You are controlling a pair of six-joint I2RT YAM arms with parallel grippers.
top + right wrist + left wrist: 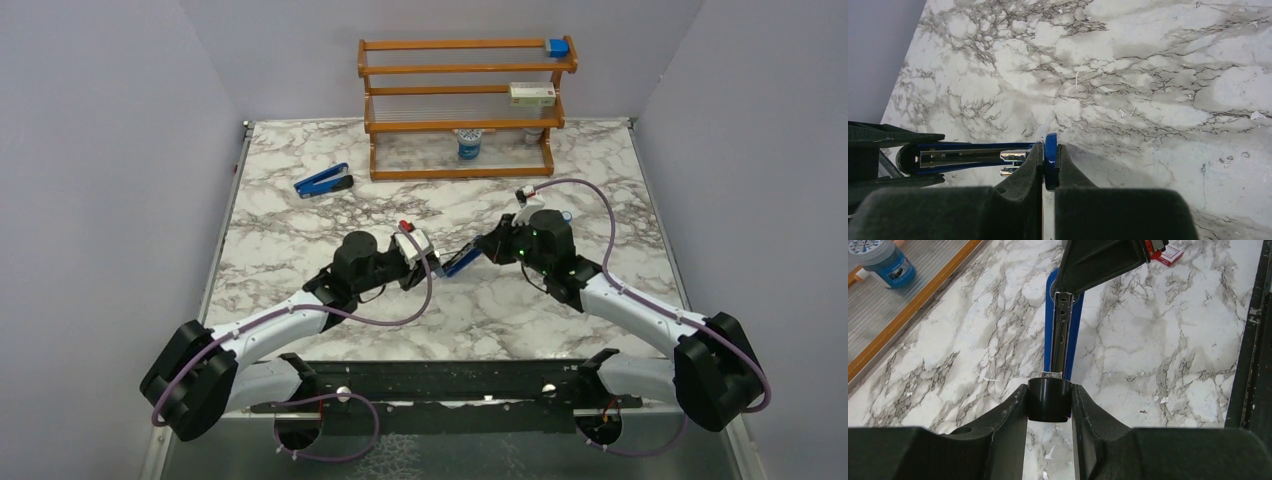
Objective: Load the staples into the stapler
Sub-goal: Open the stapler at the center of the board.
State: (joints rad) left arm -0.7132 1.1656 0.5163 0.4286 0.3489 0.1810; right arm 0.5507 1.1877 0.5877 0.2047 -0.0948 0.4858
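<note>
The right gripper has its fingers pinched on a thin blue edge of the stapler, which reaches left with its metal channel bared. Its far end sits between the left gripper's dark fingers, above the marbled bench.

- The stapler is at the centre of the top view. It is long, narrow and blue, with its black end clamped in the left gripper and a thin blue edge pinched in the right gripper.
- Its metal channel lies exposed, running from lower centre to upper centre of the left wrist frame.
</note>
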